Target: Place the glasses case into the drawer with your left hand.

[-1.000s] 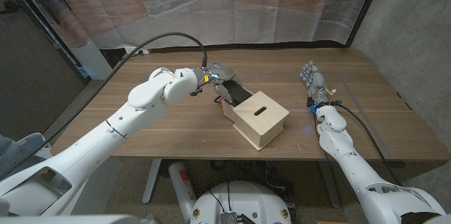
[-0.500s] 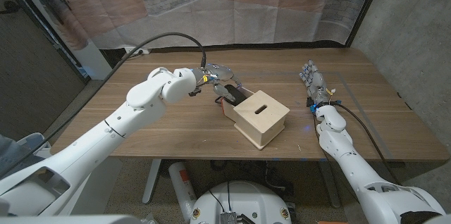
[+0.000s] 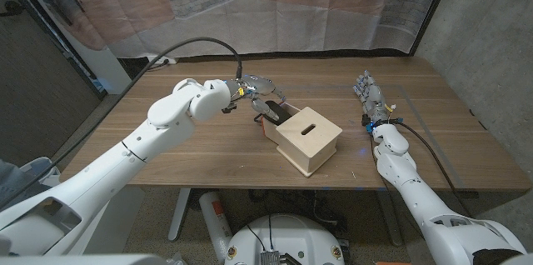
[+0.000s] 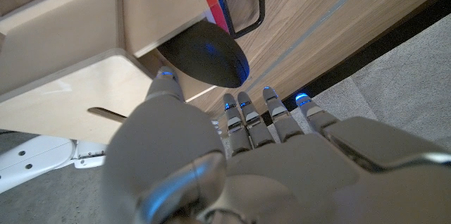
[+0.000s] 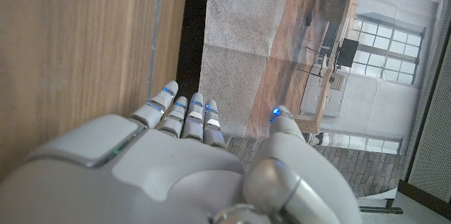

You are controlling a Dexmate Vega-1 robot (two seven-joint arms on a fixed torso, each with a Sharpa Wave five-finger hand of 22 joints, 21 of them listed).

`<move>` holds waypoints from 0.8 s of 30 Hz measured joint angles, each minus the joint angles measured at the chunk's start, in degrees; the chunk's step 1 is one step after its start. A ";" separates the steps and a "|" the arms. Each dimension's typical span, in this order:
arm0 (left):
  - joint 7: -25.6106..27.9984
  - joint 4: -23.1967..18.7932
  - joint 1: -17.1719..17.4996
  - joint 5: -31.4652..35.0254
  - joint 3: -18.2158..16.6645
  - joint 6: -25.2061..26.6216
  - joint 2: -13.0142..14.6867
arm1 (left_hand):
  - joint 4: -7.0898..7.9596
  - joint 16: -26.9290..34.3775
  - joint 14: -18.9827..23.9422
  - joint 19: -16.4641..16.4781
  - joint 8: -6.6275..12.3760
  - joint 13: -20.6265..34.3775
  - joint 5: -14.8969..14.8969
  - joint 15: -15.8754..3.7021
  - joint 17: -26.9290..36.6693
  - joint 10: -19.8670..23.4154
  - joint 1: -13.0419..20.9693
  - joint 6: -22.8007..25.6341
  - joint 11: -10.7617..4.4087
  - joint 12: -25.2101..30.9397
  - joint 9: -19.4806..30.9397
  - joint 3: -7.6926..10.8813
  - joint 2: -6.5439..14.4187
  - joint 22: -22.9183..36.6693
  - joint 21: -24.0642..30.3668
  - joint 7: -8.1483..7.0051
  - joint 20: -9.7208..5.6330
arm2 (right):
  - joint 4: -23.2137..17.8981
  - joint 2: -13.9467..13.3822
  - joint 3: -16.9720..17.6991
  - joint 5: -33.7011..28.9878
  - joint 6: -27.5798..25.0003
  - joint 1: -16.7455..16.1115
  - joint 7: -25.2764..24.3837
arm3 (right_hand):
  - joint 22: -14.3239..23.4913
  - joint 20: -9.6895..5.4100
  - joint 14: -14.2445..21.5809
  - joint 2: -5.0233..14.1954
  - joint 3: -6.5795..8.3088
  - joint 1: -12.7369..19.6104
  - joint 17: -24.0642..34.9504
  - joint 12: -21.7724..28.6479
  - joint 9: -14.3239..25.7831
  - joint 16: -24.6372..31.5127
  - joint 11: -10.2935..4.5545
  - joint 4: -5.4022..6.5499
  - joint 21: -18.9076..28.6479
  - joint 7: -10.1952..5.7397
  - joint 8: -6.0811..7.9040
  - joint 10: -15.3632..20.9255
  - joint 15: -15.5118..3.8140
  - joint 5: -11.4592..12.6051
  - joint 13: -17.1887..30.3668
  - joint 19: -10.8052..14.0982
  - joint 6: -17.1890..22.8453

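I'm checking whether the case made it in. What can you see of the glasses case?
The glasses case is a dark, smooth, rounded shell, matte black as far as it shows. It lies in the open drawer of the light wooden box, one rounded end jutting past the drawer's edge. In the head view it shows as a dark shape under the left hand. The hand's fingers are spread just above it; whether a fingertip touches it cannot be told.
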 measured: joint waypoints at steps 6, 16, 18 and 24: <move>1.43 0.20 0.48 -0.82 -0.69 0.24 0.01 | 0.24 0.00 -0.59 0.00 0.00 0.00 0.23 0.00 0.00 -1.03 -0.62 -1.49 0.59 0.00 0.00 -0.23 0.62 0.00 0.00 0.33 0.00 | -0.16 -0.03 -0.04 -0.10 -0.22 0.00 -0.16 | 0.00 0.00 0.00 0.00 0.00 0.00 0.00 0.00 0.00 0.00 0.00 0.00 0.00 0.00 0.00 0.00 0.00 0.00 0.00 0.00 0.00; 5.77 1.67 2.72 -6.41 -4.20 1.28 -0.55 | 2.25 0.00 -2.62 0.00 0.00 -0.01 1.07 0.00 0.27 -4.27 -2.98 -4.33 2.02 0.00 0.07 -0.31 2.98 0.27 0.00 1.82 -0.01 | -0.21 -0.03 -0.27 -0.38 -0.54 0.00 -0.45 | 0.00 0.00 0.00 0.00 0.00 0.00 0.00 0.00 0.00 0.00 0.00 0.00 0.00 0.00 0.00 0.00 0.00 0.00 0.00 0.00 0.00; 7.26 2.00 3.20 -8.76 -4.94 1.39 -0.75 | 3.05 0.00 -3.00 0.00 0.00 -0.01 1.07 -0.04 0.27 -5.00 -3.87 -5.48 2.14 0.00 0.16 -0.46 3.87 0.27 0.00 2.17 -0.01 | -0.20 -0.01 -0.35 -0.45 -0.59 0.05 -0.48 | 0.00 0.00 0.00 0.00 0.00 0.00 0.00 0.00 0.00 0.00 0.00 0.00 0.00 0.00 0.00 0.00 0.00 0.00 0.00 0.00 0.00; 11.60 3.60 5.59 -15.54 -8.57 1.18 -1.71 | 4.85 0.01 -3.78 0.01 -0.27 -0.01 1.07 0.06 0.27 -6.32 -6.66 -8.81 3.46 0.00 0.16 -1.16 5.28 0.27 0.28 2.85 -0.01 | -0.04 0.03 -0.55 -0.66 -0.71 0.26 -0.51 | 0.00 0.00 0.00 0.00 0.00 0.00 0.00 0.00 0.00 0.00 0.00 0.00 0.00 0.00 0.00 -0.01 0.00 0.00 0.00 0.00 0.00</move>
